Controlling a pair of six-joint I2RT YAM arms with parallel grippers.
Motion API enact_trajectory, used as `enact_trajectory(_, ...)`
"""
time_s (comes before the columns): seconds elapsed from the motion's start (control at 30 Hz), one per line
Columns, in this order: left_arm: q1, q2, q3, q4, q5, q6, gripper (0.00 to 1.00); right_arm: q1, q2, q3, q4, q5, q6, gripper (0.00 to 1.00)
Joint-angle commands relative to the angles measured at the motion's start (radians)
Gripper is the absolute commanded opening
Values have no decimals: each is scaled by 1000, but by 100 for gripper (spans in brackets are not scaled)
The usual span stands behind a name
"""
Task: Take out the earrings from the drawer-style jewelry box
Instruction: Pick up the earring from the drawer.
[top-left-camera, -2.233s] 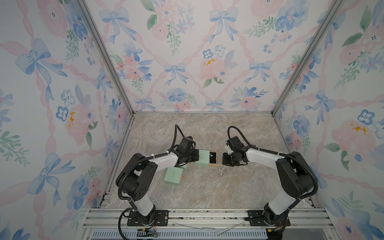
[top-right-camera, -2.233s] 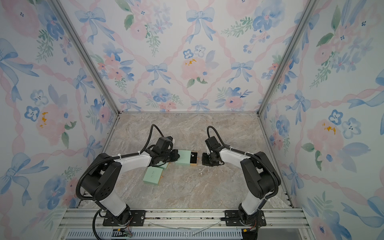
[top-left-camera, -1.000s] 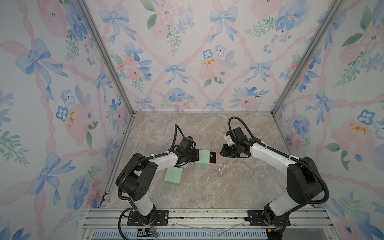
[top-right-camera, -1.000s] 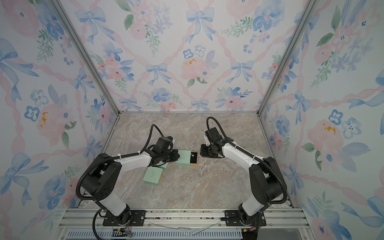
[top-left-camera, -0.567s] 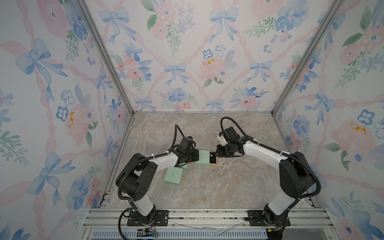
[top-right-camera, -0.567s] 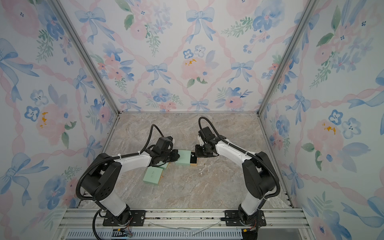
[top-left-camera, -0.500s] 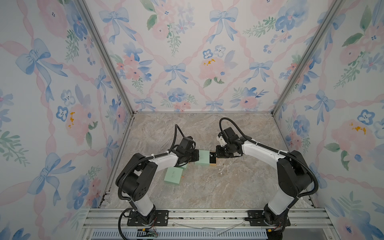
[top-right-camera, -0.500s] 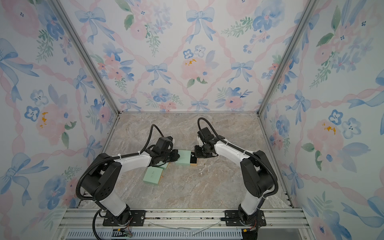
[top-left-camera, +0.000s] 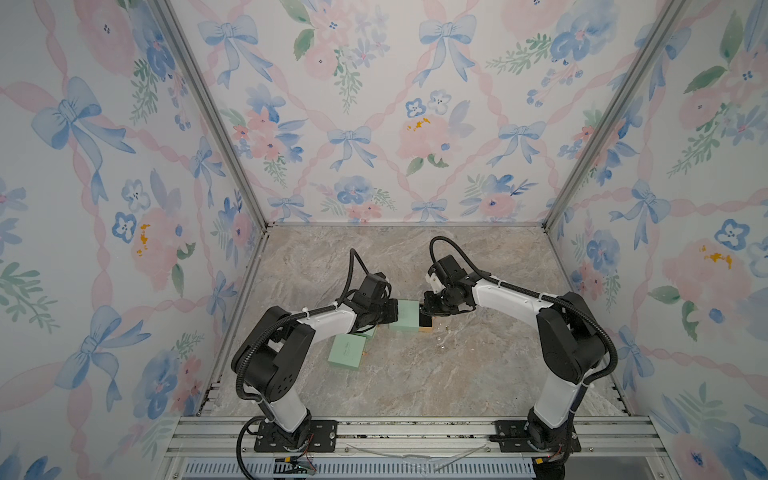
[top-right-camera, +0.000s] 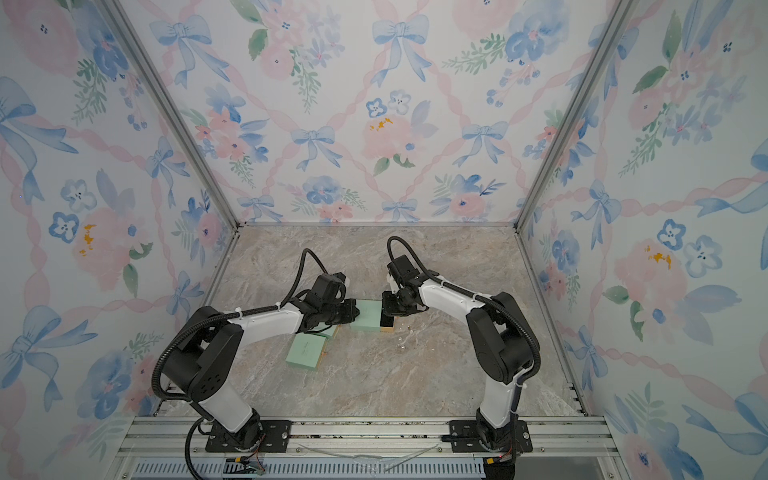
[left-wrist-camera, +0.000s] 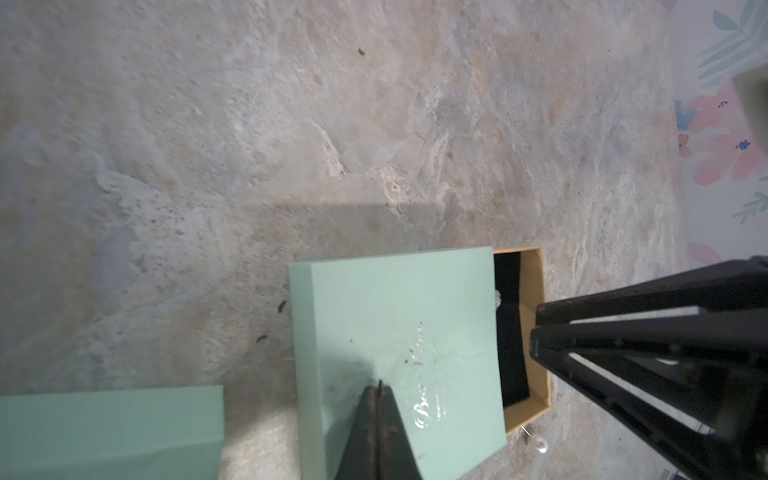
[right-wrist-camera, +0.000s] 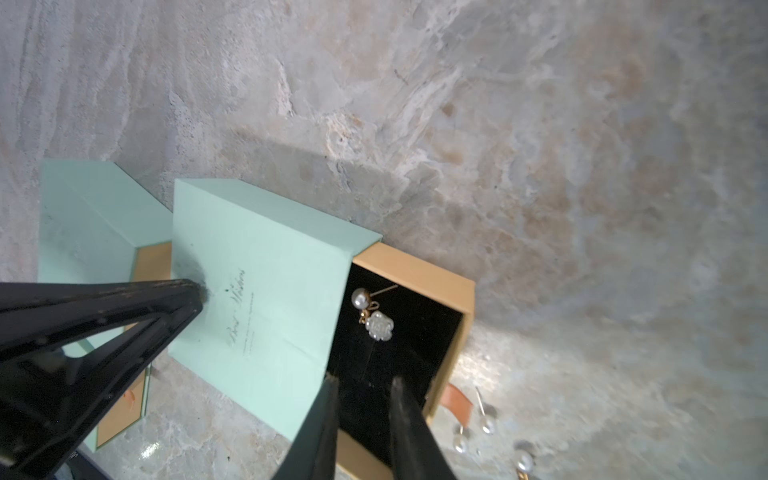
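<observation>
left hand (left-wrist-camera: 378, 386) fully closed, tip resting on mint jewelry box (right-wrist-camera: 257, 266), right hand (right-wrist-camera: 363, 380) narrowly parted, empty, hovering over pulled-out drawer (right-wrist-camera: 415, 266), pearl earring (right-wrist-camera: 376, 322) lying inside, loose earrings (right-wrist-camera: 487, 424) lying on table (right-wrist-camera: 540, 166)

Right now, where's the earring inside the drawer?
Right wrist view: the earring lies in the black-lined drawer, beside the green sleeve, ahead of the right pincer.

Left arm (top-left-camera: 328, 322) and right arm (top-left-camera: 507, 299) meet at mint jewelry box (top-left-camera: 409, 318); earrings (top-left-camera: 443, 347) beside it
</observation>
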Motion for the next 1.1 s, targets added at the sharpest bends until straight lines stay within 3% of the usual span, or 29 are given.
enact_trajectory(0.0, 3, 22, -22, -92, -29, 15, 0, 11, 25, 33, 0, 3, 11, 25)
enact_trajectory(1.07, 4, 23, -34, -87, -35, 15, 0, 11, 89, 52, 12, 40, 38, 23)
